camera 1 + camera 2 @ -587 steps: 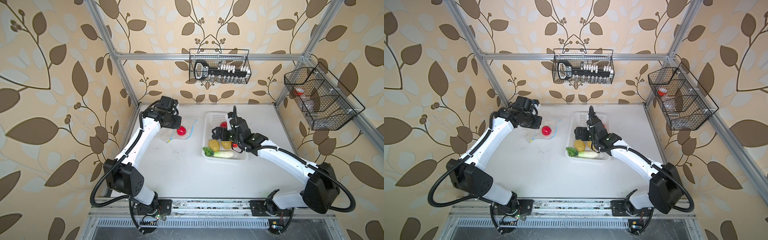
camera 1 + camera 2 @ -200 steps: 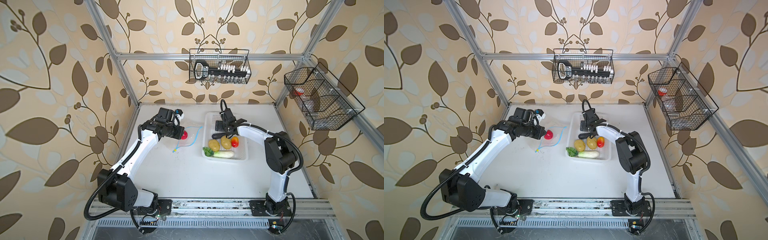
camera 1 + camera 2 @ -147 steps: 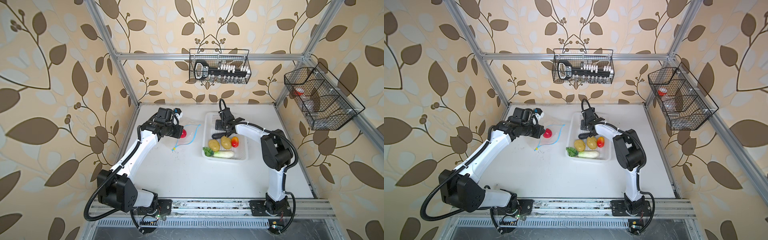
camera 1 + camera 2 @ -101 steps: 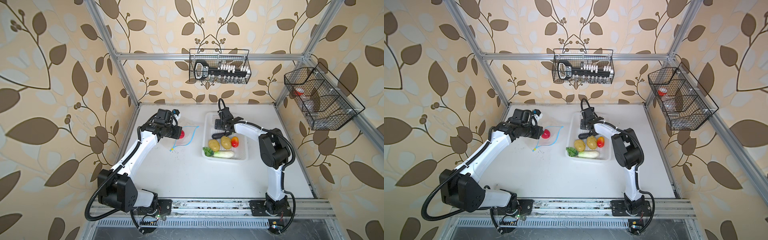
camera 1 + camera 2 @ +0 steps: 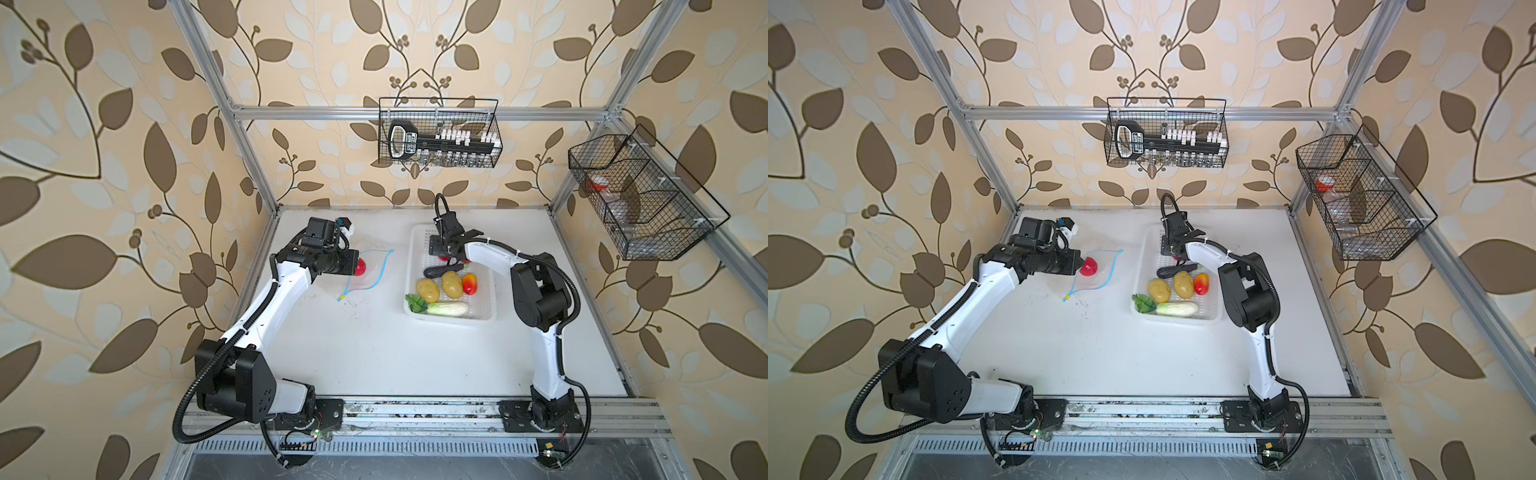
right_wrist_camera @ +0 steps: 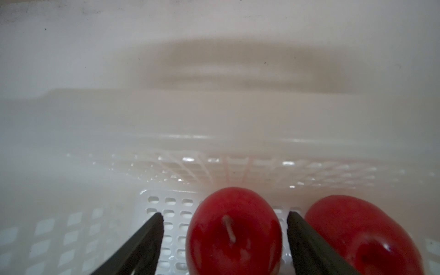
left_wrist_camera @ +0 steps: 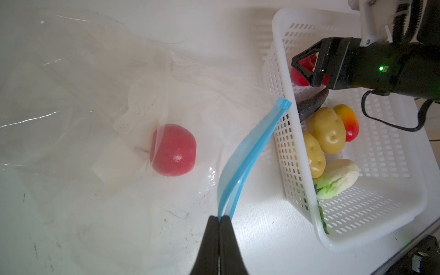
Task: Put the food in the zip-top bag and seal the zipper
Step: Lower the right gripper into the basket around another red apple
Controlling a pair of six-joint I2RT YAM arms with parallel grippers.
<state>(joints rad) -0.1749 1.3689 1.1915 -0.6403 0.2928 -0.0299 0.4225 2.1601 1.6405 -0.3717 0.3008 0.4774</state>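
The clear zip-top bag [image 7: 100, 100] lies on the white table left of the basket, with one red apple [image 7: 173, 150] inside it. My left gripper [image 7: 220, 217] is shut on the blue zipper [image 7: 247, 154] and holds that edge raised; the yellow slider tab [image 5: 340, 297] hangs at the strip's near end. My right gripper [image 6: 223, 217] is open low in the basket's far end, its fingers on either side of a red apple [image 6: 234, 228] with gaps on both sides. A second apple [image 6: 362, 235] sits just outside one finger. In both top views that gripper [image 5: 446, 257] is over the basket's back part.
The white perforated basket [image 5: 488, 318] also holds two potatoes [image 5: 428, 289] [image 5: 451, 284], a red-yellow fruit [image 5: 469, 283], a dark eggplant [image 5: 435, 271] and a cabbage [image 5: 446, 308]. Black wire baskets hang on the back wall [image 5: 438, 137] and on the right wall [image 5: 640, 195].
My right gripper has moved from the basket's middle to its far end, lowered around an apple, and its jaws have narrowed a little. The left gripper has kept its hold on the zipper.
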